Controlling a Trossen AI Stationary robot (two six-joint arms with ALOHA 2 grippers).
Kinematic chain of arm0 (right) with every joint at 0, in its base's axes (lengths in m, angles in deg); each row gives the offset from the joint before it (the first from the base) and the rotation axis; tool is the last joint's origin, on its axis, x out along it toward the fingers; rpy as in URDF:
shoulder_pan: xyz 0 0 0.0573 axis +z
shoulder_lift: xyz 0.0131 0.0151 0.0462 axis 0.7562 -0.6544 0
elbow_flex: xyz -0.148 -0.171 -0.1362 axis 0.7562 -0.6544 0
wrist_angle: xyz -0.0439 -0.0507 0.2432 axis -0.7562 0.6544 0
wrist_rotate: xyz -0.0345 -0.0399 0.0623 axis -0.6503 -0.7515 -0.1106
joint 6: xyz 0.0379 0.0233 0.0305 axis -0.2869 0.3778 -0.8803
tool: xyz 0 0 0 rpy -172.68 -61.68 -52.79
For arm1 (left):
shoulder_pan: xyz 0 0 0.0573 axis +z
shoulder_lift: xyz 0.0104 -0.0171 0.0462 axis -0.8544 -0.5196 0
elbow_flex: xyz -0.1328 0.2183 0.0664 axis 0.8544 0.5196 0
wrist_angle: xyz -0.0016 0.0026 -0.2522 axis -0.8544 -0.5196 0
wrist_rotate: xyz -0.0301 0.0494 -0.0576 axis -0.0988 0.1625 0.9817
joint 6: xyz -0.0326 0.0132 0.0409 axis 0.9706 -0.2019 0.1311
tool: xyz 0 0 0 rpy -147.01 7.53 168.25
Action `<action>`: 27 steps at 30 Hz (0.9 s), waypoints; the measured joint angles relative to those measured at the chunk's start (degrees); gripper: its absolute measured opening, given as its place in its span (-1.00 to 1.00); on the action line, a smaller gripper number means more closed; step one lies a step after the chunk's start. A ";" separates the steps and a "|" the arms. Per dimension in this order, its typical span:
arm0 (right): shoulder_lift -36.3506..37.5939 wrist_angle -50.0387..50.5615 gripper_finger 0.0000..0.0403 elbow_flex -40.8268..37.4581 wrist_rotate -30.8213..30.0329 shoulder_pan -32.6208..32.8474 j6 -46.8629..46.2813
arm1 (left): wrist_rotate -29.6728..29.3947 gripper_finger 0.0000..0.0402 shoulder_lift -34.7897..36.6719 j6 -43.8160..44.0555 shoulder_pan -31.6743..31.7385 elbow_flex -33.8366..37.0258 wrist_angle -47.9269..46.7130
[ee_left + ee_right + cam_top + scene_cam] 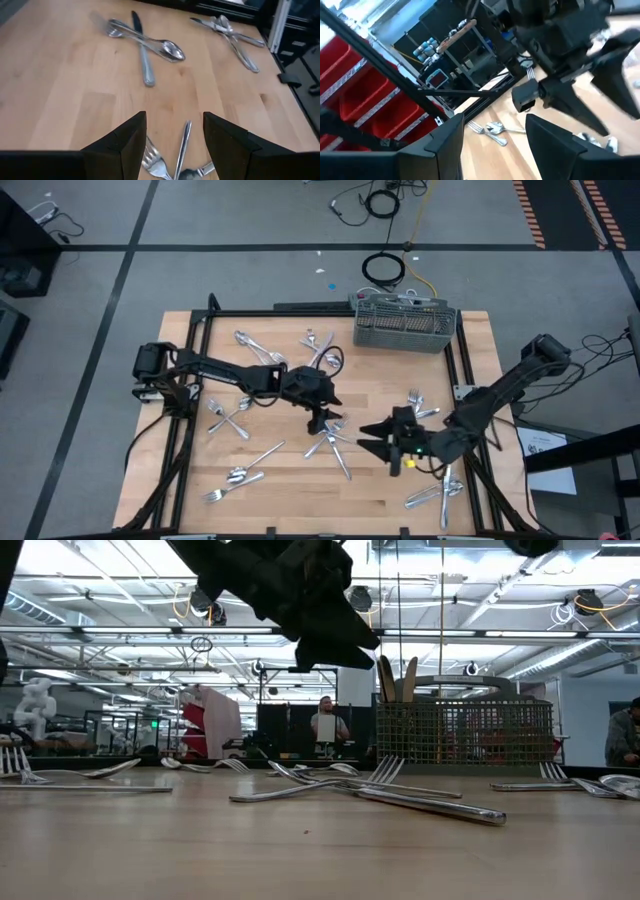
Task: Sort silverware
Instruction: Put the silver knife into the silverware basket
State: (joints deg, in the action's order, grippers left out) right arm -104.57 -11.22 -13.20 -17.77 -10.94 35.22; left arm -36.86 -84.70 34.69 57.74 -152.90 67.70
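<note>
Hovering left pincer (pixel 328 418) (open) above silverware (pixel 333 442).

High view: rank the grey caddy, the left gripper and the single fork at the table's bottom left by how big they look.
1. Grey caddy, clearly largest.
2. Left gripper, its jaws open over the central silverware.
3. Fork, smallest and slimmest.

High view: overhead, straight down on the whole table (pixel 300 480) and both arms. Low view: at tabletop level, facing across toward the caddy (pixel 465 732) and the room behind. Left wrist view: close above the wood, angled down. Right wrist view: low, looking at the other arm. All four share the scattered silverware (pixel 335 442).
</note>
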 joint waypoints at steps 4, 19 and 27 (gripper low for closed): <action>3.14 4.35 0.01 0.00 -0.09 0.33 1.93 | -2.80 0.00 0.35 2.17 0.00 0.00 -2.06; 5.45 15.19 0.01 0.00 0.31 0.05 1.48 | 0.02 -0.05 -1.00 -29.03 -7.30 -0.18 -9.85; 5.47 15.08 0.01 0.00 0.79 0.27 0.36 | 4.54 -0.05 -8.28 -31.99 -7.21 -8.38 -12.32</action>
State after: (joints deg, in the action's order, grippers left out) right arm -99.10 3.85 -13.20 -16.99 -10.67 35.58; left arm -32.31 -92.98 2.70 50.53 -161.28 55.37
